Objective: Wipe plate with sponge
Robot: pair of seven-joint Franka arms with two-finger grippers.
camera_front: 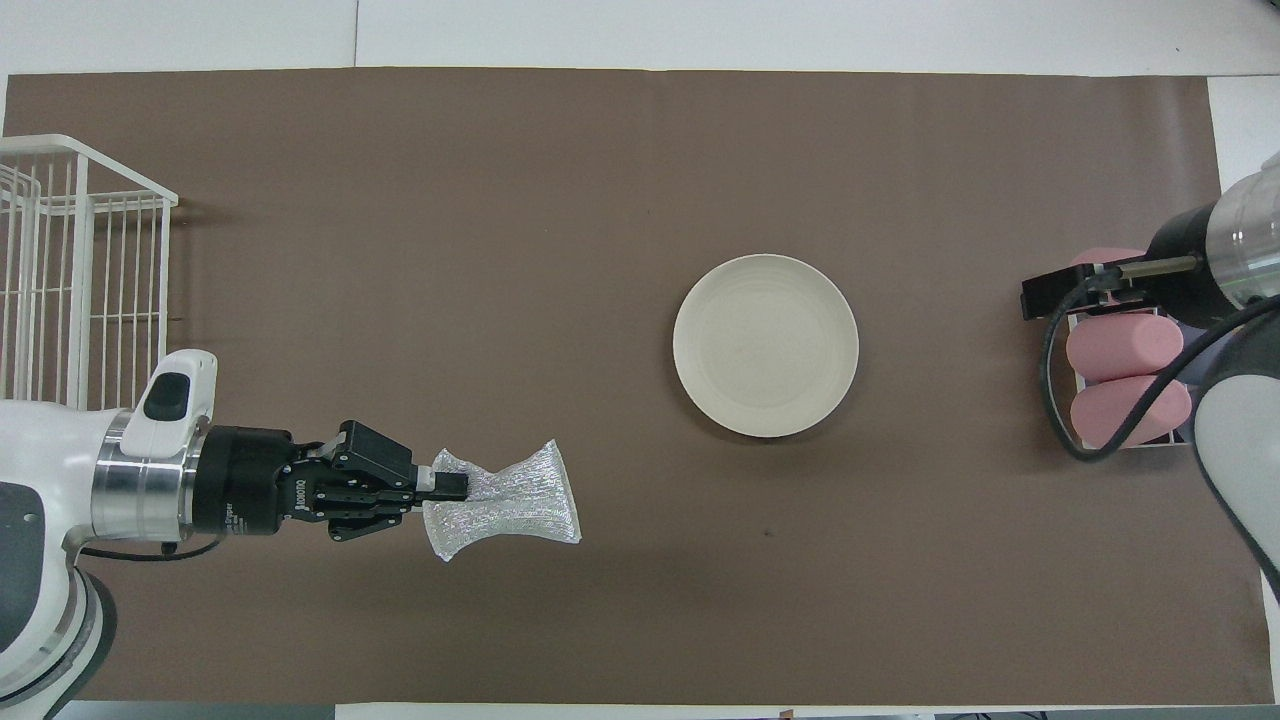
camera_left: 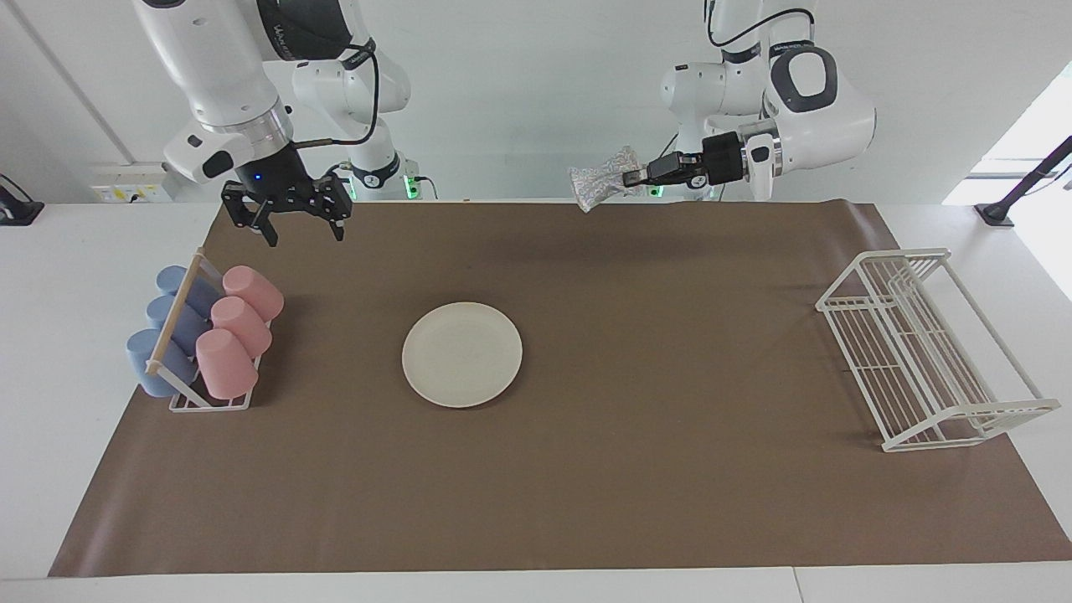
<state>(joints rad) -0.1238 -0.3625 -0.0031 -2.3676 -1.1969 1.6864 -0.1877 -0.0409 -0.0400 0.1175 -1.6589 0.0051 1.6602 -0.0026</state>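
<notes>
The cream-white plate (camera_left: 462,354) (camera_front: 766,345) lies flat on the brown mat, with nothing on it. My left gripper (camera_left: 638,177) (camera_front: 455,487) is shut on the silvery glittery sponge (camera_left: 600,186) (camera_front: 505,500), pinching one end of it and holding it high in the air over the robots' edge of the mat, toward the left arm's end and well away from the plate. My right gripper (camera_left: 299,226) (camera_front: 1045,297) hangs open and empty in the air, over the mat beside the cup rack.
A small rack (camera_left: 209,400) holds blue cups (camera_left: 155,362) and pink cups (camera_left: 226,363) (camera_front: 1125,345) at the right arm's end. A white wire dish rack (camera_left: 925,347) (camera_front: 70,290) stands at the left arm's end. The brown mat (camera_left: 670,469) covers the table.
</notes>
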